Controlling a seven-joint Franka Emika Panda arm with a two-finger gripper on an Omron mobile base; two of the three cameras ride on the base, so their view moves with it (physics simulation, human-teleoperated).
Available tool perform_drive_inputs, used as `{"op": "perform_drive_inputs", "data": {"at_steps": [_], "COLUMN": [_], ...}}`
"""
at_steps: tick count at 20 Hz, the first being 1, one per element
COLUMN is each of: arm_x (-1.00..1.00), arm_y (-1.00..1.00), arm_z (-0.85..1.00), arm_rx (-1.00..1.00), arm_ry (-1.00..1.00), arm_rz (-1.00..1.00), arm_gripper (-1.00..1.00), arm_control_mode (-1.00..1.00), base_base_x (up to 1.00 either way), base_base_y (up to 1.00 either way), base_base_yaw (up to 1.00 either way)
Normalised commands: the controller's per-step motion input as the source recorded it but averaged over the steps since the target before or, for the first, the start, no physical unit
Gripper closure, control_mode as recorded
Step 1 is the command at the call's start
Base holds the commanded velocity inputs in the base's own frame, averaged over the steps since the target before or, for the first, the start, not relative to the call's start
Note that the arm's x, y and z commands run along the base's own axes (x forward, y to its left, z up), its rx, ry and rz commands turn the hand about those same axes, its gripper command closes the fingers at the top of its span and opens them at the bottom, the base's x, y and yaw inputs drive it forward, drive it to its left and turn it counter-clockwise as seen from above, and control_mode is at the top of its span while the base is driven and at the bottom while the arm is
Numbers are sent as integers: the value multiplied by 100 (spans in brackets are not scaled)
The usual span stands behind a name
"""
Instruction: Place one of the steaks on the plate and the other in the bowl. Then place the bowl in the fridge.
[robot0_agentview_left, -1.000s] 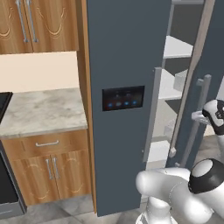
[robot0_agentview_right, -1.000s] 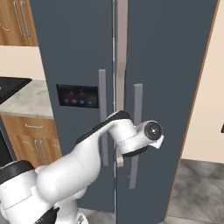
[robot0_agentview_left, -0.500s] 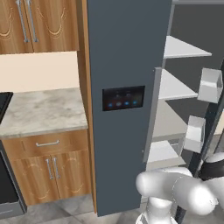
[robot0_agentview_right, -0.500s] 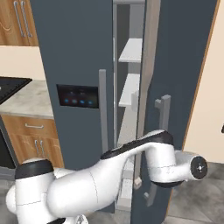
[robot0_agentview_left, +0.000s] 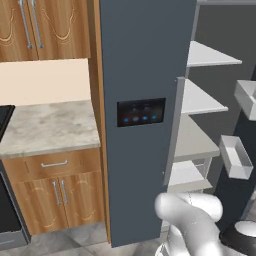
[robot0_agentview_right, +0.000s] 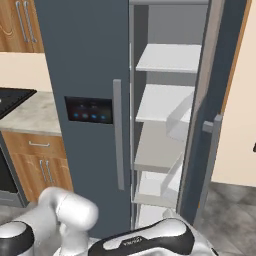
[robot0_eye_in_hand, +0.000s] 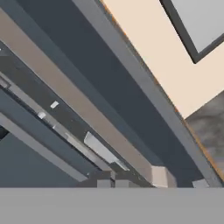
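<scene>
Hand view: my gripper (robot0_eye_in_hand: 114, 178) sits at the lower edge with the jaws drawn together and nothing visible between them; just past it run the dark edge and pale lining of the open door (robot0_eye_in_hand: 109, 109).
Task stage: I judge I am on the last part, getting the fridge (robot0_agentview_left: 145, 75) open for the bowl; whether steaks, plate and bowl are already sorted I cannot tell from here.
Done: right door (robot0_agentview_right: 212, 130) stands swung out, so the inside is reachable.
Left: bowl has yet to go on a shelf, as far as I can see.
Near: my arm (robot0_agentview_right: 145, 240) crosses low in the right base view, in front of the opening.
Shelves: white shelves (robot0_agentview_right: 165, 105) step up inside, bare from both base views; door bins (robot0_agentview_left: 236, 157) hang on the open door.
Left door: shut, with its handle (robot0_agentview_right: 118, 135) and panel (robot0_agentview_left: 141, 112) of blue lights.
Counter: marble counter (robot0_agentview_left: 50, 127) left of the fridge, over wood cabinets (robot0_agentview_left: 55, 192).
Room: beige wall (robot0_eye_in_hand: 175, 65) and grey floor (robot0_agentview_right: 230, 205) beyond the door.
</scene>
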Motion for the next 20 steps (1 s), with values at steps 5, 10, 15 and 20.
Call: {"op": "perform_drive_inputs", "data": {"at_steps": [5,10,15,20], "arm_x": [-25,-4,0,0], "arm_y": [22,53,38,39], "arm_z": [88,67,16,11], "arm_rx": [-11,-51,-70,-53], "arm_ry": [7,31,39,41], "arm_rz": [-38,-38,-39,-38], "arm_gripper": [-100,-100,-100,-100], "arm_control_mode": [-100,-100,-100,-100], "base_base_x": [0,0,0,0], "base_base_y": [0,0,0,0], "base_base_yaw": [0,0,0,0]}}
